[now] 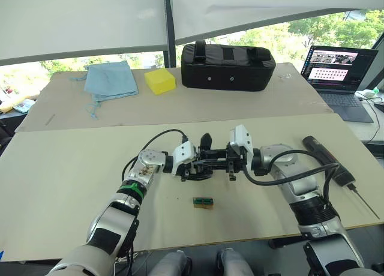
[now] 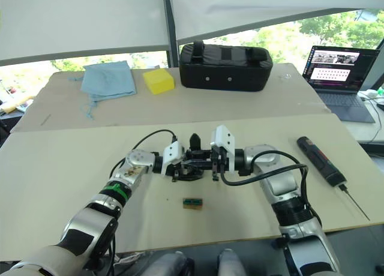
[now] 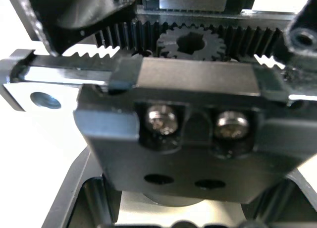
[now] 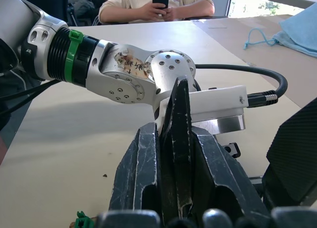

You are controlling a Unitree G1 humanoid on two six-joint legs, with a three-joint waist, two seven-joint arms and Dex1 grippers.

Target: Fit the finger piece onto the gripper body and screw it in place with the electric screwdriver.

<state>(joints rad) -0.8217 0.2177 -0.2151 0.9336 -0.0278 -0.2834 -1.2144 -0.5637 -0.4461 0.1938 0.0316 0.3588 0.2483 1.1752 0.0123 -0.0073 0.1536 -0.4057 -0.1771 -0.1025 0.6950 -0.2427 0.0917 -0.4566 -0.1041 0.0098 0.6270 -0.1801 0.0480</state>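
Two beige desks (image 1: 72, 186) stand end to end beneath drawn white window blinds (image 1: 84, 18), with green trees visible through the glass beyond.

On the far desk, from left to right: a light blue cloth (image 1: 110, 80), a yellow block (image 1: 160, 81) and a large black case (image 1: 228, 66). An open laptop (image 1: 336, 78) sits at the far right, its screen text too small to read.

At the middle of the near desk the left claw (image 1: 193, 167) and the right claw (image 1: 223, 162) meet tip to tip over a cluster of black parts. The gripper body (image 1: 201, 169) lies between them, resting on the desk; the left wrist view shows it close up, with a rack, a pinion gear and two screw heads on its face. It sits against the left claw, and that claw's fingers are half open, gripping it.

The right claw is pressed together on the finger piece (image 4: 179, 139), which stands upright and narrow between its two fingers in the right wrist view; the same view shows faint handwriting on the left wrist, unreadable.

A small green-and-brown block (image 1: 203, 202) lies just near of the claws. The electric screwdriver (image 1: 327, 160) lies at the right of the near desk, well apart, bit pointing toward the near edge.

A seated person (image 4: 158, 2) holding a phone appears in the right wrist view.
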